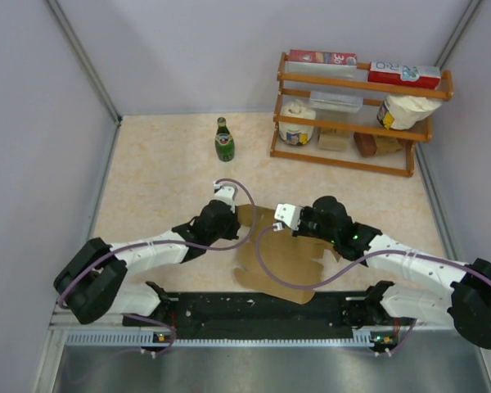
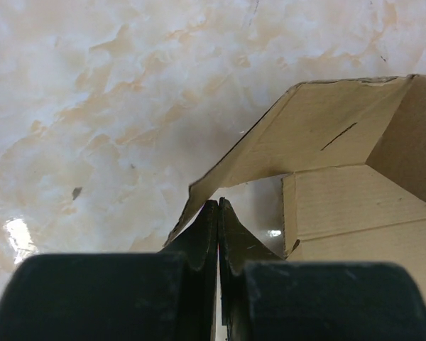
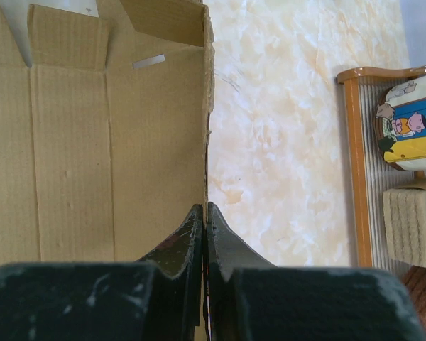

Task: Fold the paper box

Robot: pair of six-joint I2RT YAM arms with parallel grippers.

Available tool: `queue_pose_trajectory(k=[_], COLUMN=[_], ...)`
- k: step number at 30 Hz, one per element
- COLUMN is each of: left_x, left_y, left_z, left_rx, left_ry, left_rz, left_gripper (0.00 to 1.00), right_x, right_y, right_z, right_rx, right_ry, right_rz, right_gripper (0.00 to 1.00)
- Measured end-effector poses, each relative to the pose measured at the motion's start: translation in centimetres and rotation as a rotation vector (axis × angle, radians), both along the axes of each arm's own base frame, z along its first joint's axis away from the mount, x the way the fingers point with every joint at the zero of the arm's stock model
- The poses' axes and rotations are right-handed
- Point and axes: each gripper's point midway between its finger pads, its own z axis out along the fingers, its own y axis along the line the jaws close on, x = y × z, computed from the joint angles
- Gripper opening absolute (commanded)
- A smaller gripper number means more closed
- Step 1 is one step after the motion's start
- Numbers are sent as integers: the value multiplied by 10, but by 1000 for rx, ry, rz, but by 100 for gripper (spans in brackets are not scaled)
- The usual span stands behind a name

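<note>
The fingers of the right gripper (image 3: 204, 213) are pressed together on an edge of the paper box (image 1: 290, 250), whose sheet is spread flat beside them. The left gripper (image 2: 219, 209) is likewise closed, apparently pinching the edge of a raised flap (image 2: 305, 135). The box is laid on the marbled table (image 1: 164, 172), between both arms.

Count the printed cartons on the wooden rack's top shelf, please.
2, both atop the rack: the left carton at its left end, the right carton at its right end. None seems hidden.
</note>
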Motion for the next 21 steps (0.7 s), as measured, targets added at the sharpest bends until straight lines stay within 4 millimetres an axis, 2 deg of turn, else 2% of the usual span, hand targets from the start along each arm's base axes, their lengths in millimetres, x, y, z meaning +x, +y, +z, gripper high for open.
queue_pose_trajectory(k=[11,21], left_x=[-14,-24], left_y=[-35,-50], left_z=[-1,-2], left_rx=[-110,-161], left_ry=[60,91], left_rz=[-153,-238], left_gripper=[0,0], right_x=[0,0], right_y=[0,0], right_z=[0,-1], right_rx=[0,5], right_ry=[1,9], right_rz=[-2,-12], right_gripper=[0,0])
